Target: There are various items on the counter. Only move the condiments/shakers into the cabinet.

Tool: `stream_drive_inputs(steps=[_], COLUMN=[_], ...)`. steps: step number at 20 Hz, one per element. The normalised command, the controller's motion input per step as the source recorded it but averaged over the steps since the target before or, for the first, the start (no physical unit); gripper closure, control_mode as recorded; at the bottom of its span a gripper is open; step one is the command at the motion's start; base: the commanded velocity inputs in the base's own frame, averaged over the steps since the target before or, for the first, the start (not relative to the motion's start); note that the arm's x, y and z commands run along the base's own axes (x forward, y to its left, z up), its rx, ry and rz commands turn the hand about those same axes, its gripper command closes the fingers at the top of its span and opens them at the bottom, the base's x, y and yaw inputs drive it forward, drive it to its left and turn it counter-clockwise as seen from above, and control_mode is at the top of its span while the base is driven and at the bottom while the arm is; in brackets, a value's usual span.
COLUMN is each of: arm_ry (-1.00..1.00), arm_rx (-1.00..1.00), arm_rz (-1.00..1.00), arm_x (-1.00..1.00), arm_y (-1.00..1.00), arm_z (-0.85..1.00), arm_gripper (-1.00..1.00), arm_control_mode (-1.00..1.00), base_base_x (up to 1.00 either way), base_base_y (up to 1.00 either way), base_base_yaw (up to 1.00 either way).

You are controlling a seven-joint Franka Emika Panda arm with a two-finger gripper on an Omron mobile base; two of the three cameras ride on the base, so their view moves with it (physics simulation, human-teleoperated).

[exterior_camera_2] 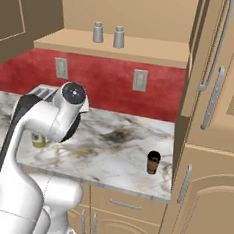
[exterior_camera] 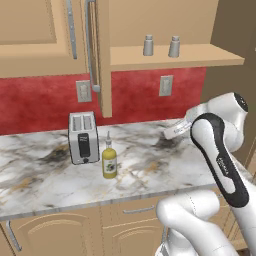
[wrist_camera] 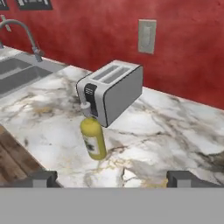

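Shakers [exterior_camera: 148, 45] [exterior_camera: 174, 47] upright on cabinet shelf [exterior_camera: 165, 55]; squeeze bottle [exterior_camera: 109, 161] on worktop [exterior_camera: 145, 165] just beside toaster [exterior_camera: 82, 137], mostly hidden by the arm in right base view. Tool [wrist_camera: 112, 178] wide open, empty, fingertips [wrist_camera: 43, 178] partly cut off

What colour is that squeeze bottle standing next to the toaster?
The bottle is yellow-green with a white nozzle, clearest in the left base view.

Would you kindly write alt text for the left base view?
A yellow-green squeeze bottle stands on the veined marble counter beside a boxy silver toaster. Above, two small grey shakers sit on the tan wall cabinet's shelf. The white robot arm rises at the right.
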Motion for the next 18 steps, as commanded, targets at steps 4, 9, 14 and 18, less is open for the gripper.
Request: stream_drive_inputs(steps=[4, 9, 14, 18], arm_ry=[0.11, -0.06, -0.25, -0.28], arm_rx=[0.10, 0.14, 0.05, 0.03], arm_rz=[0.57, 0.44, 0.26, 0.07], arm_x=[-0.23, 0.00, 0.00, 0.00], arm_y=[0.20, 0.30, 0.40, 0.43], arm_z=[-0.47, -0.37, -0.24, -0.15], arm_gripper=[-1.00, -1.00, -1.00, -1.00], arm_control_mode=[-1.00, -1.00, -1.00, -1.00], base_base_x=[0.00, 0.00, 0.00, 0.00], base_base_y=[0.00, 0.00, 0.00, 0.00], base_base_yaw=[0.00, 0.00, 0.00, 0.00])
